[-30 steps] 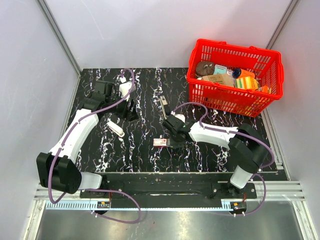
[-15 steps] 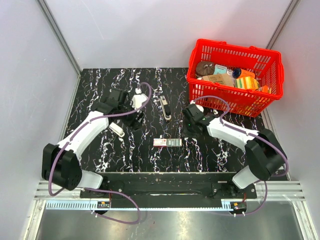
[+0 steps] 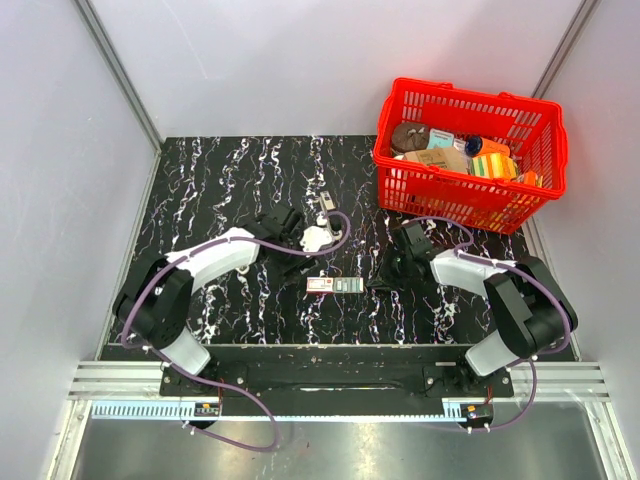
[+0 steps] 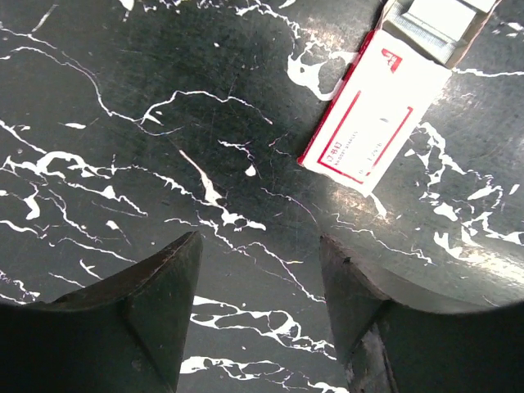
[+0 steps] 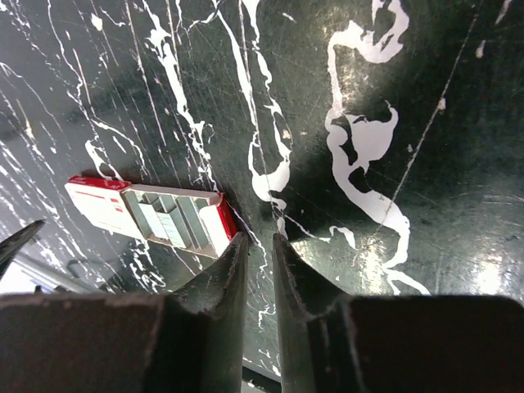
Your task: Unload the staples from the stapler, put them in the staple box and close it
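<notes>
The small red-and-white box lies mid-table with its tray slid out to the right. In the right wrist view the tray holds grey staple strips. I cannot single out one unloaded strip. Most of the stapler shows behind my left gripper. My left gripper hovers just behind the box, open and empty. The box lies ahead of it to the right. My right gripper is shut and empty, its tips at the tray's right end.
A red basket with several packets and tins stands at the back right. The black marbled tabletop is ringed by pale walls and a metal rail along the near edge. The left arm lies across the table's left half.
My left arm swung right from the back left to the box, covering a small white object. My right gripper pulled back from the box, went right, then came down by the tray's end.
</notes>
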You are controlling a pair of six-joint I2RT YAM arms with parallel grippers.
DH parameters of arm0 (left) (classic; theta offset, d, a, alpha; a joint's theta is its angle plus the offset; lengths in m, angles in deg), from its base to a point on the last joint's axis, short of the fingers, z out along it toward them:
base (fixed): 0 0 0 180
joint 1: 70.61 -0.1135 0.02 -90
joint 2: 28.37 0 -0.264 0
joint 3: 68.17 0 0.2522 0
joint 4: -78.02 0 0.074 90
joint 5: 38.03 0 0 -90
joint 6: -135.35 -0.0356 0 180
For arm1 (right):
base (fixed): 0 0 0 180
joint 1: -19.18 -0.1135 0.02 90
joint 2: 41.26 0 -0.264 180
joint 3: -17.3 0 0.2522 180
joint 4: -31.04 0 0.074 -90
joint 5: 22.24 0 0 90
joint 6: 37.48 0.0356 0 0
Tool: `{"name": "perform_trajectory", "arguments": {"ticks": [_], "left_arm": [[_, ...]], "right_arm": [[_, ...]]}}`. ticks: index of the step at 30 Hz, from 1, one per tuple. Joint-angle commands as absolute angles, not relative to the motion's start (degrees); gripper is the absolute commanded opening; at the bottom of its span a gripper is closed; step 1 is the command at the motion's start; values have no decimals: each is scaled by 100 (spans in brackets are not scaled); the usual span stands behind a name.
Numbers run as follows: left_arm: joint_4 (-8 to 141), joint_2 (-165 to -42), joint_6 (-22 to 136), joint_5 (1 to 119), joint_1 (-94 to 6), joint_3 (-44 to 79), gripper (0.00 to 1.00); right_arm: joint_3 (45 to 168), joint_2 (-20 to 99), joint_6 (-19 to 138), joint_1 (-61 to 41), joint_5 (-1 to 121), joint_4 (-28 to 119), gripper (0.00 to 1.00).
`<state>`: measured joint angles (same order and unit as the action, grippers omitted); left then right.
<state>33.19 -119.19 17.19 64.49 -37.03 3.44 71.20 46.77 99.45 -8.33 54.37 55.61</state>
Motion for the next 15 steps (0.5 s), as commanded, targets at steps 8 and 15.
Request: {"name": "perform_trajectory", "arguments": {"ticks": [8,15], "left_arm": [[4018,-12241,1494,5918,-3440,123,63],[4185,-12373,1521,5830,-3291,105,62]], "right_arm": [[6824,4812,10393,-569,4500,4542,22],[6744,4979,10508,-543,4333,4278,19]]}}
